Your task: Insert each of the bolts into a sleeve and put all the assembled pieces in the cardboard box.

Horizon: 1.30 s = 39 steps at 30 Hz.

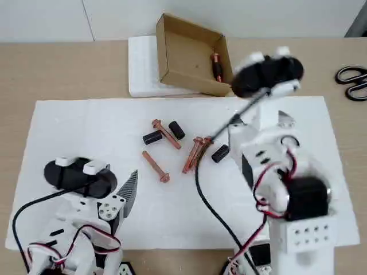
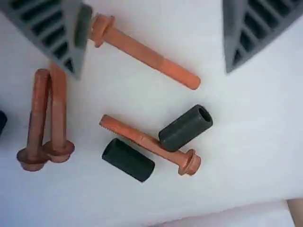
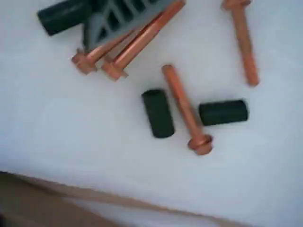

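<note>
While the left gripper (image 2: 151, 70) hangs with its grey ribbed fingers (image 2: 52, 28) spread over one copper-coloured flanged bolt (image 2: 144, 54), I cannot tell the right gripper's (image 3: 111, 21) state. Three smooth black cylindrical sleeves (image 1: 152, 137) lie loose on the white sheet (image 1: 69, 132). The cardboard box (image 1: 183, 57) holds one sleeved bolt (image 1: 217, 67).

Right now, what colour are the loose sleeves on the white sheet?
Black. The sleeves show best in the left wrist view.

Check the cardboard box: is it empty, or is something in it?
Not empty. The cardboard box holds one sleeved bolt, which lies on the box floor close to a side wall in the high view.
</note>
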Each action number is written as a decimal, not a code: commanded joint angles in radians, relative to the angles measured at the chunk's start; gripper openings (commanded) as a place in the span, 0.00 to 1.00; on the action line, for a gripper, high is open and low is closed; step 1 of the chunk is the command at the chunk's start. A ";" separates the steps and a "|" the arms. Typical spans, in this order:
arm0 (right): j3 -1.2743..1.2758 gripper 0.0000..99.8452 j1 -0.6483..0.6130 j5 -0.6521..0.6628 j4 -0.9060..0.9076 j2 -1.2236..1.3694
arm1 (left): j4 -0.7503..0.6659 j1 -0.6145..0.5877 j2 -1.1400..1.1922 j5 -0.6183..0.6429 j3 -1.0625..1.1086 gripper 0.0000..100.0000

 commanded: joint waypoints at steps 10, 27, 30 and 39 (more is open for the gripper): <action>1.079 0.28 0.111 0.009 -0.717 -0.802 | -0.028 0.006 -0.012 0.002 0.065 0.19; 1.220 0.28 0.119 0.005 -0.716 -0.857 | -0.057 0.006 -0.012 0.006 0.357 0.19; 1.221 0.28 0.119 0.005 -0.713 -0.857 | -0.057 0.006 -0.012 0.006 0.357 0.19; 1.221 0.28 0.119 0.008 -0.570 -0.865 | -0.114 0.005 -0.012 0.008 0.486 0.19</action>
